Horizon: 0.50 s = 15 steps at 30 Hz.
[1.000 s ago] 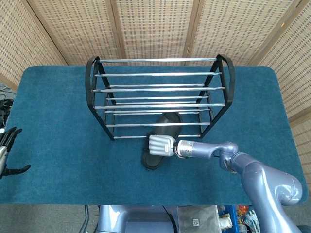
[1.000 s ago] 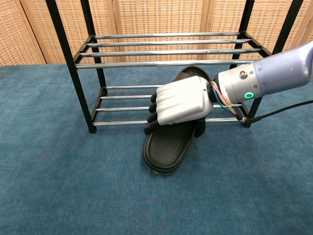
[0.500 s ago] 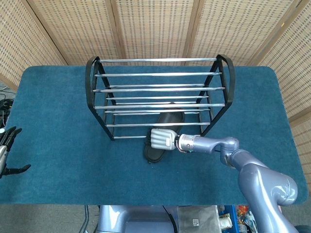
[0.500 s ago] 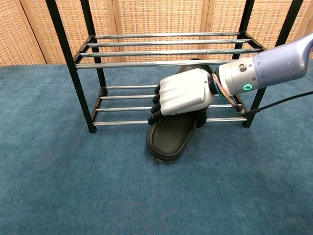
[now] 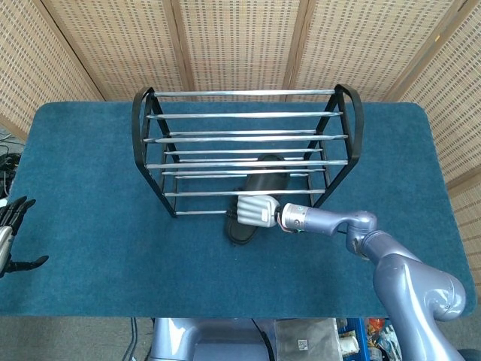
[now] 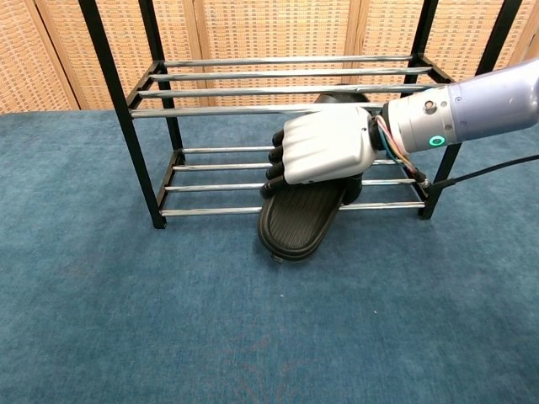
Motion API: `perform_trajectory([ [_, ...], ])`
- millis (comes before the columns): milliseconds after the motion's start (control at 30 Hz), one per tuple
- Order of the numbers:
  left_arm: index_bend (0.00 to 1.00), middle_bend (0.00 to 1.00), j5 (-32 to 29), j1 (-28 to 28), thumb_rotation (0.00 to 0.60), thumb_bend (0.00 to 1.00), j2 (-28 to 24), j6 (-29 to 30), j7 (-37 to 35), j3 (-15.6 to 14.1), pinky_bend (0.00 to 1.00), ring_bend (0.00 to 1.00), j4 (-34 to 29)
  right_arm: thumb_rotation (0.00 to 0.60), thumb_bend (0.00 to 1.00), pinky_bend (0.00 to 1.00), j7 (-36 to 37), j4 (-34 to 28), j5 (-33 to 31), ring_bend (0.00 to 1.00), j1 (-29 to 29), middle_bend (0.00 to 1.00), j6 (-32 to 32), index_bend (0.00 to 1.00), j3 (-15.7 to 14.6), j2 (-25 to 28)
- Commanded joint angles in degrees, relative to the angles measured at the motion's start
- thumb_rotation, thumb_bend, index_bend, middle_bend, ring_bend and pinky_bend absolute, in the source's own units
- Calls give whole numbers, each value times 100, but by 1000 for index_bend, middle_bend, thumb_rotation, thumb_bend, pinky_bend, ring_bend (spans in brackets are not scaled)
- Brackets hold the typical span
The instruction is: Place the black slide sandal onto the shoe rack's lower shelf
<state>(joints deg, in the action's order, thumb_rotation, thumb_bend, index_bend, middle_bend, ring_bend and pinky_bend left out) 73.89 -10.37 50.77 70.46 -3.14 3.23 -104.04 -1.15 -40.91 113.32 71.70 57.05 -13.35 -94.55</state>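
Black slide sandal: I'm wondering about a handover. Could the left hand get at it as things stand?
Probably not: the left hand sits at the table's far left edge, while the right hand grips the sandal at the rack.

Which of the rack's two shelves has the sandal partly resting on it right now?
The lower shelf of the shoe rack: the black slide sandal, held by the right hand, lies across its bars. The upper shelf has nothing resting on it.

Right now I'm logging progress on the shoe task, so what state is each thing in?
black slide sandal: partly on the lower shelf, its end overhanging the front rail, not fully placed.
right hand: grips the sandal from above.
left hand: at the table's left edge, fingers apart, holding nothing.
shoe rack: upright, upper shelf bare.
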Motion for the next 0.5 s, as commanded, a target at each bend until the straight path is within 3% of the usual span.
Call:
perform_trajectory([
  [33,0,0,10,-3,600,174,0,-3,4,-6,0,0,-4,600,839,269,-500,95,-112,261,-95,301,-54,482,151,-109],
  [100,0,0,11,-1,600,174,-2,3,0,-6,0,0,-4,600,829,212,-684,9,-216,195,-123,228,-208,399,217,-110],
  [133,0,0,13,1,600,173,-3,7,-4,-6,0,0,-5,600,772,139,-748,-60,-273,123,-129,151,-318,296,240,-88],
  [200,0,0,19,3,600,173,-6,11,-14,-8,0,0,-3,600,548,24,-935,-242,-443,19,-138,28,-672,86,301,-10],
  [233,0,0,23,2,600,173,-8,8,-21,-10,0,0,-1,600,464,4,-1106,-365,-547,2,-151,6,-802,39,377,28],
  [300,0,0,33,0,600,173,-11,5,-32,-12,0,0,0,600,338,0,-1423,-563,-694,0,-189,0,-946,0,496,85],
  [500,0,0,67,12,600,173,-20,36,-50,-19,0,0,-11,600,293,0,-2260,-1127,-949,0,-346,0,-1029,0,749,240],
])
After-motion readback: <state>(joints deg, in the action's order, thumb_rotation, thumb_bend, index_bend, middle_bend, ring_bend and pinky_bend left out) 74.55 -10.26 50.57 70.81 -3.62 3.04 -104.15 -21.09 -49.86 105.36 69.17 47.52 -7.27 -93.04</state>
